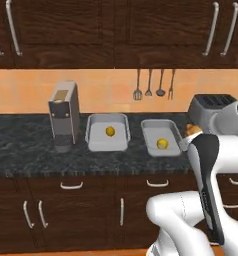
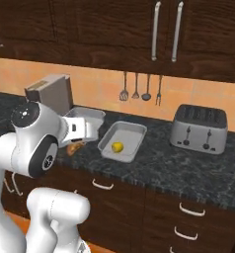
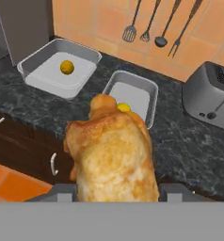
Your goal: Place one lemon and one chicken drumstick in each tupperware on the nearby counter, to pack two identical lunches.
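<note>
My gripper (image 3: 116, 190) is shut on a golden-brown chicken drumstick (image 3: 111, 150), held above the front edge of the black counter (image 3: 180, 141). The same drumstick (image 1: 193, 130) peeks out beside my arm, to the right of the right tupperware (image 1: 156, 131), and it (image 2: 75, 147) hangs below my hand in the right base view. Two pale-grey tupperwares stand side by side. The left tupperware (image 1: 98, 139) holds one lemon (image 1: 110, 131). The right one holds another lemon (image 1: 162, 144). In the hand view, the right tupperware (image 3: 132, 94) lies just beyond the drumstick, its lemon (image 3: 124, 108) partly hidden.
A tall grey coffee machine (image 1: 64, 115) stands left of the tupperwares. A silver toaster (image 2: 198, 128) sits to their right. Utensils (image 1: 153, 84) hang on the orange tiled wall. Dark drawers with silver handles (image 1: 71, 186) run below the counter.
</note>
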Controlling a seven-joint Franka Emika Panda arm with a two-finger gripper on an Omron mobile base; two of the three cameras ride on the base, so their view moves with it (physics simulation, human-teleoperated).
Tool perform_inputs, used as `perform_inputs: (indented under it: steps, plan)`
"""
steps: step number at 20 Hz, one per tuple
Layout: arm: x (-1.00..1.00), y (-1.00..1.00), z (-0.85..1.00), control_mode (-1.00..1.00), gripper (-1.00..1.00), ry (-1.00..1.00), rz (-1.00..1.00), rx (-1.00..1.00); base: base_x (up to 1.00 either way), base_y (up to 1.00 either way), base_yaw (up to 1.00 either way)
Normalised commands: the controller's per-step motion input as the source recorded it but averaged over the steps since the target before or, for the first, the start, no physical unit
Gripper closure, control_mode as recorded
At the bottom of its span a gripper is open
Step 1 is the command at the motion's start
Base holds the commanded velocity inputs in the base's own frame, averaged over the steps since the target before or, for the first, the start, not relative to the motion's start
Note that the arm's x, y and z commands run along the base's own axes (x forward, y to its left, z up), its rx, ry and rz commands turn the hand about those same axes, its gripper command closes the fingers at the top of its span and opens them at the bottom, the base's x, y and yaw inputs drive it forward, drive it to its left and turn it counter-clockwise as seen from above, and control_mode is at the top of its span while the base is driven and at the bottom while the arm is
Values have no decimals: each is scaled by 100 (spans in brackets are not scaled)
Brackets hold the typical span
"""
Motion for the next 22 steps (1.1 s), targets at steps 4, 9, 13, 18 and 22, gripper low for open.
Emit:
perform_inputs:
  steps: [4,9,13,18,22]
  plan:
    - [0,0,0,100,100,0,0,0,92,0,-30]
    - [0,0,0,100,100,0,0,0,69,-1,-25]
    - [38,2,-48,-100,100,3,-3,0,33,20,-4]
    - [100,17,-100,-100,100,9,0,0,0,0,0]
    - [100,0,-95,-100,100,6,0,0,0,0,0]
